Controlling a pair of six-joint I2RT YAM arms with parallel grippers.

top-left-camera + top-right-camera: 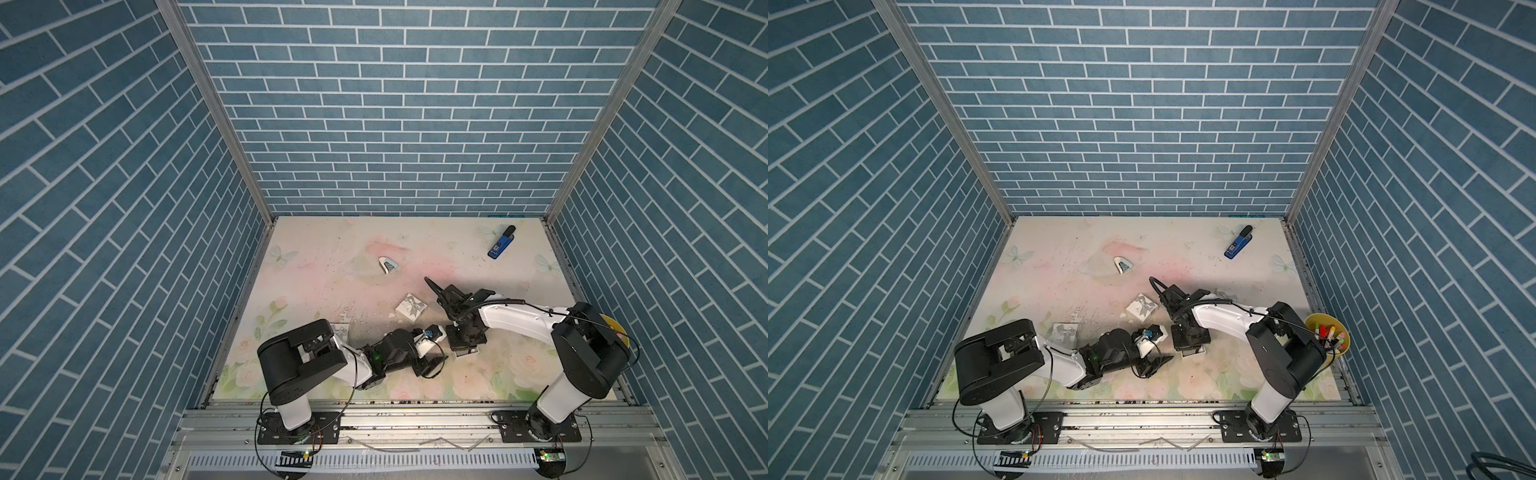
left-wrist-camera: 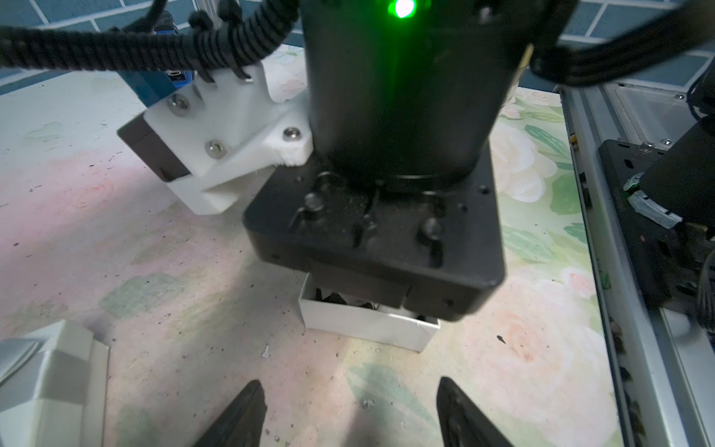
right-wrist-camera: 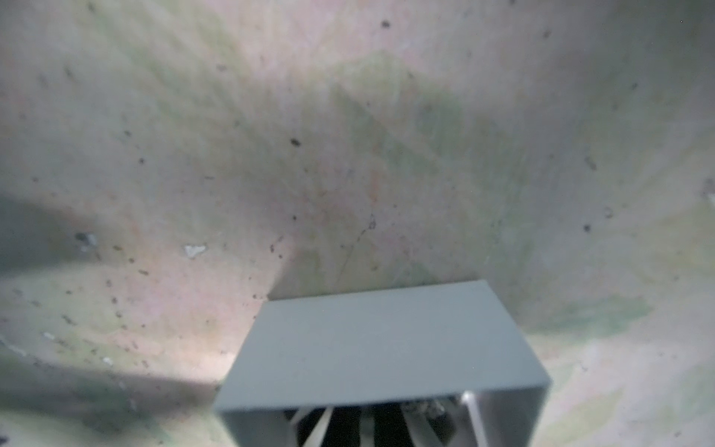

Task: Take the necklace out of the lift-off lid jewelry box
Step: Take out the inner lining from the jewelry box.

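Jaws of the right gripper [image 3: 365, 427] are together, down inside the open box [image 2: 367, 329]. Whether they pinch the necklace I cannot tell, since it is hidden, presumably among the dark packing [image 2: 332, 300]. The left gripper [image 2: 348, 383] waits beside the box, jaws apart. With the lid [image 1: 411, 308] off and lying apart, the grab is in hand; next calls for a straight lift that brings the chain and not the light box.

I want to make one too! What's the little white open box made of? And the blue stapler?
White box: probably thin cardboard, matte; walls look thin and flat with crisp folded corners. Blue stapler: perhaps plastic with a black top, but too small to tell.
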